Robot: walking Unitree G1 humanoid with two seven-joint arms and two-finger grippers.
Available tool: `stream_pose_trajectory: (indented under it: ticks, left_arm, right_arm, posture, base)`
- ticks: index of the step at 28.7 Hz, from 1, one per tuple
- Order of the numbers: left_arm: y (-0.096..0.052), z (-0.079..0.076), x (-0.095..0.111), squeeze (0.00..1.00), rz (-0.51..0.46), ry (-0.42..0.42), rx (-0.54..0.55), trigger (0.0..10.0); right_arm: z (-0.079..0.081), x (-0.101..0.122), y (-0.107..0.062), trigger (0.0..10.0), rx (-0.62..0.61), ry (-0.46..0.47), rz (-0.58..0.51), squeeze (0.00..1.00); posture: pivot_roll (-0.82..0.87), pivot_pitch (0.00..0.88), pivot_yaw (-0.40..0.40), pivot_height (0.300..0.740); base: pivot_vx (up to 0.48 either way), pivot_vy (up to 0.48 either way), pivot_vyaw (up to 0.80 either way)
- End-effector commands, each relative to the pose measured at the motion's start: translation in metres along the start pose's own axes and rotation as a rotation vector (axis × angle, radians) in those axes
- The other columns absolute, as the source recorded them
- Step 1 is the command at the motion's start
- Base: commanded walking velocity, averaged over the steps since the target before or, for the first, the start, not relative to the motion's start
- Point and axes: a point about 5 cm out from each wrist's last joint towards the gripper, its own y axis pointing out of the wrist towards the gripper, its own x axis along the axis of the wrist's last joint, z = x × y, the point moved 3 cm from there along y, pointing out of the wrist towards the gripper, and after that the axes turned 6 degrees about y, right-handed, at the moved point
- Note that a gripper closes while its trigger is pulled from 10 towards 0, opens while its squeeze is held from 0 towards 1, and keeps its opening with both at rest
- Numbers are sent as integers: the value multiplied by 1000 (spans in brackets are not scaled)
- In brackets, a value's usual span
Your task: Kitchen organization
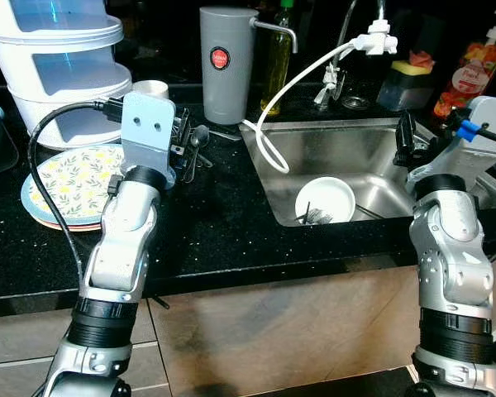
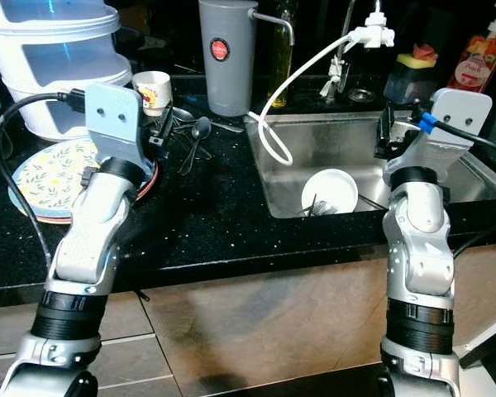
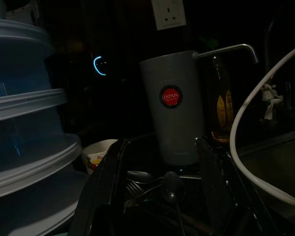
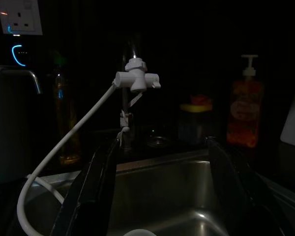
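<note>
1. Overhead, the black speckled countertop (image 1: 215, 240) looks glossy, and the stainless sink (image 1: 372, 157) set into it has a brushed sheen.
2. In the sink lies a round white bowl (image 1: 331, 194) holding dark utensils, and a white hose (image 1: 289, 91) curves from the tap fitting (image 1: 376, 40) down over the sink's rim.
3. Behind the sink's left corner stands a tall matte grey pitcher (image 1: 226, 62) with a metal spout; its round red label reads "JAPAN", with a smaller line beneath that is too fine to read.
4. Beside it is a bottle of yellow oil (image 1: 275, 58); further right sit a sponge (image 1: 415, 66) on a dark holder and an orange pump bottle (image 1: 471, 74).
5. Left of the pitcher, a small printed cup (image 2: 151, 89) stands by stacked translucent white plastic containers (image 1: 58, 66), with floral-patterned plates (image 1: 70, 186) in front.
6. The left gripper (image 3: 162, 196) hovers with its 2 fingers spread apart over a heap of dark metal spoons (image 2: 194, 132) on the counter, holding nothing.
7. The right gripper (image 4: 162, 191) hangs over the sink's right part, fingers likewise parted and empty.
</note>
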Motion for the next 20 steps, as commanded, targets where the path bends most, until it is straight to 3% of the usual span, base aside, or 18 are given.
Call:
stream_pose_trajectory:
  ticks: [1,15,20]
  left_arm:
    - [1,-2,-4,0,23,-5,-12,10000]
    - [4,2,-7,0,50,-13,16,10000]
    - [4,6,-8,0,60,-22,36,10000]
  right_arm:
    - [1,-1,-1,10000,4,2,7,0]
    - [2,-1,-1,10000,8,4,6,0]
    - [2,-1,-2,10000,10,5,7,0]
  posture:
    - [28,14,-27,740]
    - [26,14,-25,740]
    - [27,16,-26,740]
  base:
    - [0,-281,0]
    - [284,-366,0]
    - [67,-49,0]
